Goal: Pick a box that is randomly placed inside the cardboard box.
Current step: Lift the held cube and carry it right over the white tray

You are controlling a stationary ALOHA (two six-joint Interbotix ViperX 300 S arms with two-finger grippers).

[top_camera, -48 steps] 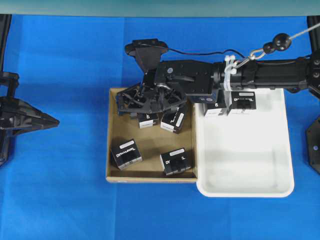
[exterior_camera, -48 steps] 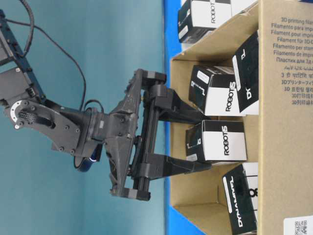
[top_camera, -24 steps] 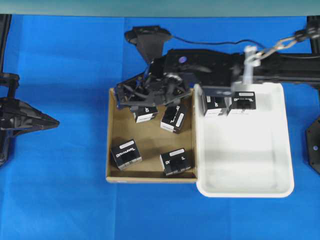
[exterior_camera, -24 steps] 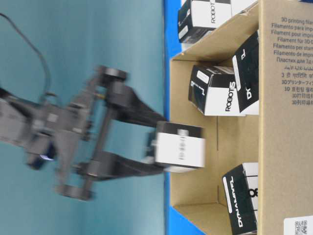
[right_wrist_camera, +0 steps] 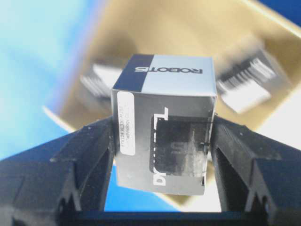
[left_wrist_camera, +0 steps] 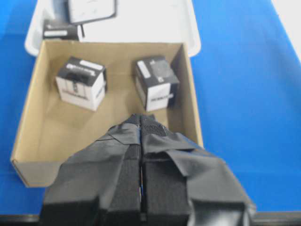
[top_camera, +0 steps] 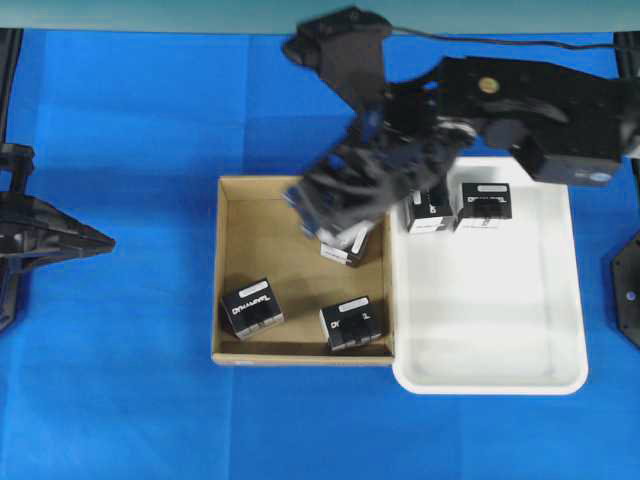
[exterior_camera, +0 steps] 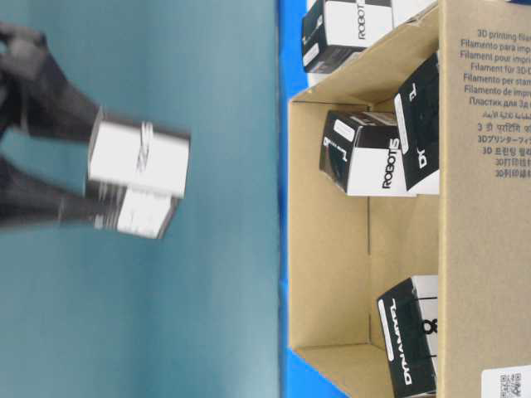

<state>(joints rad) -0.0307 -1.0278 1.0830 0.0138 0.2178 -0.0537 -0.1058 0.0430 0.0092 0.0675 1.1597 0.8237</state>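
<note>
At the far left of the overhead view the left gripper (top_camera: 95, 243) rests over the blue table cover (top_camera: 120, 400), well apart from everything else; in its own wrist view its two taped fingers (left_wrist_camera: 123, 162) are pressed flat together with nothing between them.

Right of it, near the middle, sits the cardboard box (top_camera: 228, 352) — low brown walls, open top. Inside, one small black box (top_camera: 251, 307) lies in the near left part, another (top_camera: 352, 323) in the near right part, and a third (top_camera: 345, 246) shows partly under the arm at the far right wall.

Above the box's far right corner the right gripper (top_camera: 345, 200) hangs, blurred. Its wrist view shows the jaws spread just wide enough to clamp the box (right_wrist_camera: 164, 125) by two opposite sides — black and white faces, tilted a little. In the table-level view this box (exterior_camera: 139, 168) is well clear of the carton's rim.

Farther right, touching the cardboard box, is the white tray (top_camera: 500, 375), with two more black boxes (top_camera: 460, 208) side by side at its far end.
</note>
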